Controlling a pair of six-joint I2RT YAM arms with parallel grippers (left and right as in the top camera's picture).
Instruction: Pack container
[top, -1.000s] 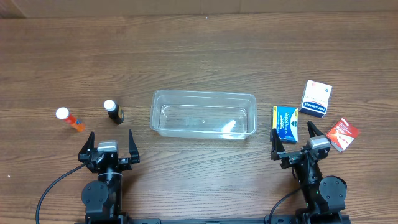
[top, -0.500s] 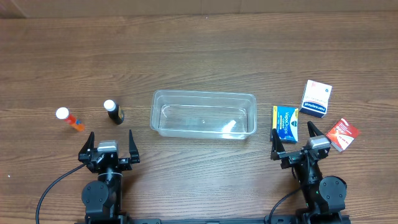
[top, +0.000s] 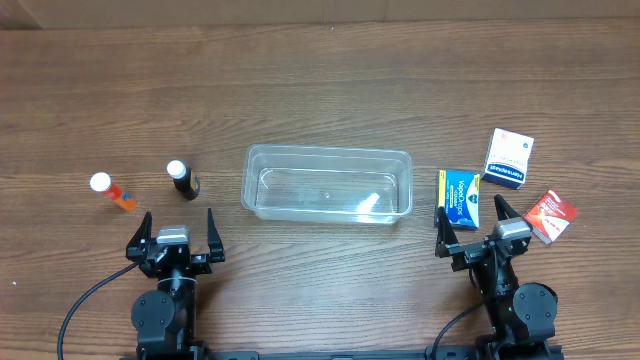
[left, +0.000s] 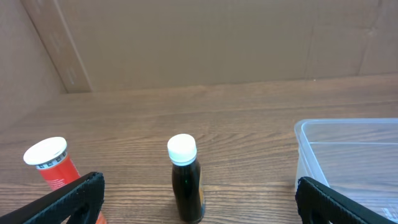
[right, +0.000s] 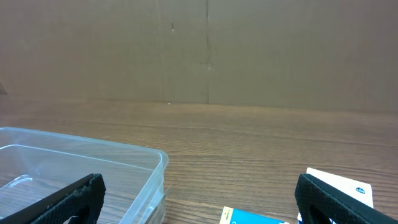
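The clear plastic container (top: 327, 184) sits empty at the table's middle; it also shows in the left wrist view (left: 348, 155) and the right wrist view (right: 81, 171). A dark bottle with a white cap (top: 182, 180) (left: 186, 180) and an orange bottle with a white cap (top: 113, 191) (left: 53, 165) stand left of it. A blue box (top: 459, 197) (right: 255, 218), a white and blue box (top: 508, 158) (right: 342, 186) and a red and white box (top: 551, 216) lie to its right. My left gripper (top: 171, 235) (left: 199, 202) is open and empty at the front left. My right gripper (top: 478, 228) (right: 199, 199) is open and empty at the front right.
A brown cardboard wall (left: 205, 43) stands behind the wooden table (top: 320, 90). A black cable (top: 75, 310) runs from the left arm base at the front edge.
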